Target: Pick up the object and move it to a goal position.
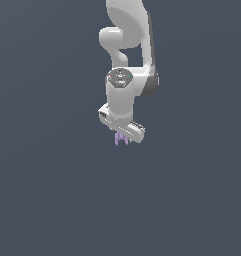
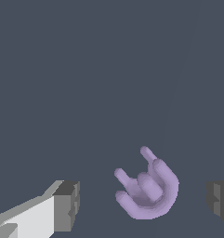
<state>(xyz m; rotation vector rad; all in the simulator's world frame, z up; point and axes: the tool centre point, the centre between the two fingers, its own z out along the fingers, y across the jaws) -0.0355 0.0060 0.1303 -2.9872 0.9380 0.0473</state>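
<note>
Nearest my wrist camera, two grey-tipped fingers (image 2: 67, 206) frame the shot, one at each side, with a wide gap between them. Gripper (image 2: 143, 204): spread, neither pad touching anything. Between the pads, closer to neither by much, sits the object (image 2: 149, 190), a pale purple curved piece with four outer prongs and a stubby one in the middle, against the plain dark grey surface (image 2: 85, 69). Exterior view: I see the white arm (image 1: 124, 60) reaching down from the frame's upper edge, its wrist pointing downward. The gripper (image 1: 123, 134) hangs at the arm's lower end, and the object (image 1: 121, 139) shows as a tiny lavender speck directly beneath it, prongs pointing downward. Whether the object rests on the surface, I cannot tell.
</note>
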